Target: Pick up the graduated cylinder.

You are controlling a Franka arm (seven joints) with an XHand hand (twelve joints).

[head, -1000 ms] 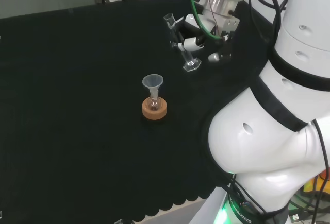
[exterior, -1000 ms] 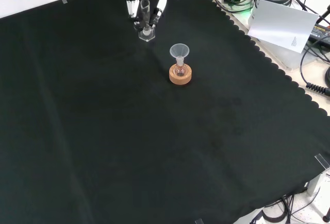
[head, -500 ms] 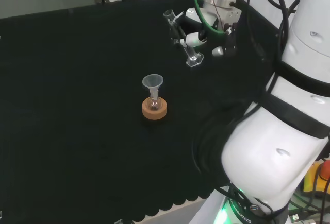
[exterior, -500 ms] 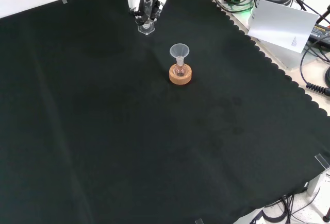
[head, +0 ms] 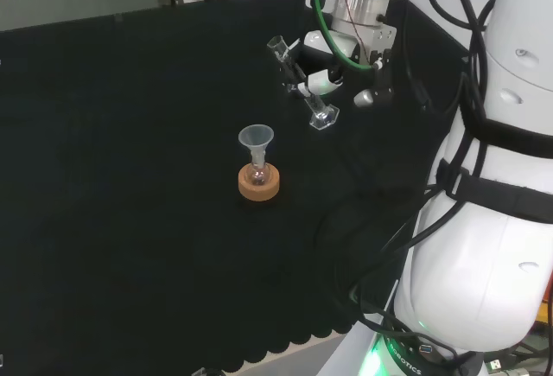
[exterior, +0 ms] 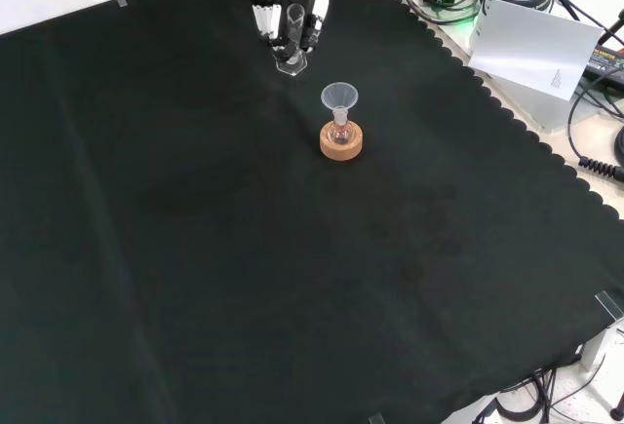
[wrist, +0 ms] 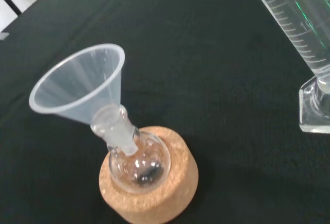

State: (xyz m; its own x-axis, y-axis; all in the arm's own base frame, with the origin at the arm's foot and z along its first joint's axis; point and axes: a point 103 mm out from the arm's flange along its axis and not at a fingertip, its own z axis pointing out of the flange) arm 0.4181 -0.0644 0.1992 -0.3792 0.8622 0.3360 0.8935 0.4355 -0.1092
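The hand (exterior: 289,5) at the front view's top has its fingers (exterior: 261,17) curled around the tilted graduated cylinder (head: 300,83), apparently clear of the bench (exterior: 195,249).

Cylinder (head: 298,85) nearer the funnel (head: 256,139)

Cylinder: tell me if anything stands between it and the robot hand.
Nothing visible does. The robot hand already has its fingers curled round the cylinder, which tilts in the head view. The funnel and flask on the cork ring stand apart from it.
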